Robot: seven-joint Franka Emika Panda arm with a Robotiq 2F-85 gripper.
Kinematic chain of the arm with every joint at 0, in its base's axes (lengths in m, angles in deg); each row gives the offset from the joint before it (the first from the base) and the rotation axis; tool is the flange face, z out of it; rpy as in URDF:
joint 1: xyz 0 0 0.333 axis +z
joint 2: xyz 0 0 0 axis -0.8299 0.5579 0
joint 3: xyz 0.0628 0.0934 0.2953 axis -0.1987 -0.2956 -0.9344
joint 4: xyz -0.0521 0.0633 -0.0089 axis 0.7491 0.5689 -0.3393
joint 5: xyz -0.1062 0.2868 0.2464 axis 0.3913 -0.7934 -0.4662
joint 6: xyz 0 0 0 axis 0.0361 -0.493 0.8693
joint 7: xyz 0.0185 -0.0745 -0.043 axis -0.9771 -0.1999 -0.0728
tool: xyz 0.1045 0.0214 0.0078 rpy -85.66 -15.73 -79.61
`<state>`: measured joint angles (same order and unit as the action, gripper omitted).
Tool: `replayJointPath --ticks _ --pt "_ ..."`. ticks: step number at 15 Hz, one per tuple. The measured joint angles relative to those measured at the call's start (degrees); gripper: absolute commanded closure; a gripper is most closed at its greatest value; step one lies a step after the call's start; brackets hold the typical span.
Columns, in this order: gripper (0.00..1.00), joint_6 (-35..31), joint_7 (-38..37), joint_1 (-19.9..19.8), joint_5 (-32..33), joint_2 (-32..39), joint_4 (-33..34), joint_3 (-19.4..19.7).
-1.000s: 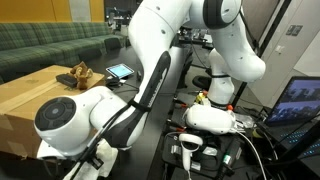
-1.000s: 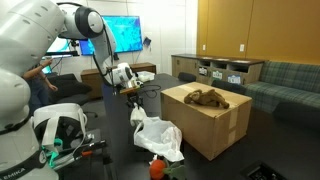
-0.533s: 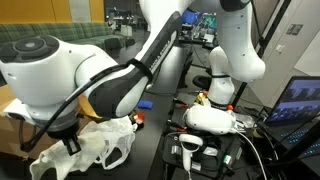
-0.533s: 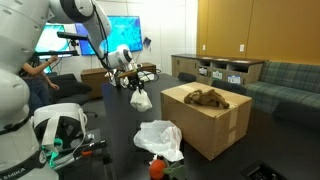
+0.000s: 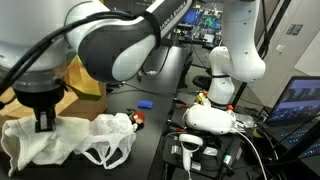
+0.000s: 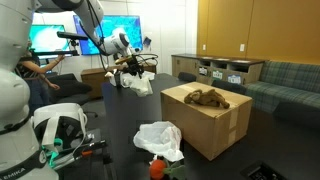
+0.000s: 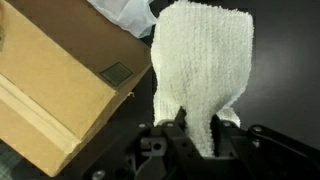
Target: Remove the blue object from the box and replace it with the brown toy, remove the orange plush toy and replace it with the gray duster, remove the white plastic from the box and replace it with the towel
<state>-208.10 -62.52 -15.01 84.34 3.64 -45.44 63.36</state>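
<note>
- Exterior view: we sit low and close beside the arm [image 5: 110, 40], which fills the upper left, and face across the black table [image 5: 165, 115].
- Exterior view: we stand farther back, facing the cardboard box [image 6: 205, 120] at centre right.
- Wrist view: we look down at close range, with the towel [image 7: 200, 70] at centre and the cardboard box at left.
- Shared: the white plastic [image 5: 112, 142] shows in both exterior views.

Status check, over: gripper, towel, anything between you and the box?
Gripper shut on towel, lifted, hanging free. Box alongside, brown toy on it. White plastic out on the table, nothing seen in the path.
</note>
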Motion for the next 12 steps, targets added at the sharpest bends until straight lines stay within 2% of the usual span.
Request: replayJointPath --ticks 5,12 --pt "0.95 1.65 -4.12 -3.94 0.00 -2.08 2.96 1.73" --pt "0.95 6.89 -6.23 -8.64 -2.09 2.46 14.06 2.08"
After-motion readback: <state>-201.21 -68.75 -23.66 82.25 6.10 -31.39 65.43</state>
